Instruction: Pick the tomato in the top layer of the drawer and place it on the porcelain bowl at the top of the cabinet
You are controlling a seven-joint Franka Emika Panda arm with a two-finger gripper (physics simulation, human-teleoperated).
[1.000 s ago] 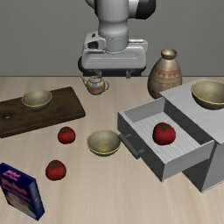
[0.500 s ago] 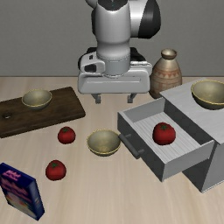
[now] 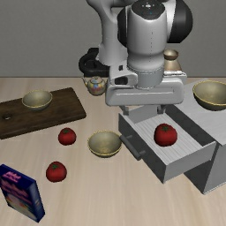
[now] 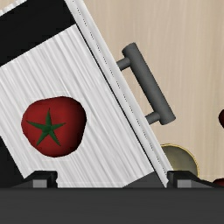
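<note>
Item: tomato (image 4: 52, 127), resting in the pulled-out drawer (image 4: 114, 79), reachable from above. Jaws: released wide, empty, hovering overhead for descent.

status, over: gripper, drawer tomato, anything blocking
Gripper open, hovering above the open drawer. Tomato lies in the drawer, not gripped. Nothing seen between gripper and tomato; porcelain bowl sits on the cabinet top.

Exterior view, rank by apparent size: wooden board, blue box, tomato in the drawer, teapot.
1. wooden board
2. blue box
3. tomato in the drawer and teapot: these look about alike, and the teapot sits farther from the camera, so I won't rank them.
</note>
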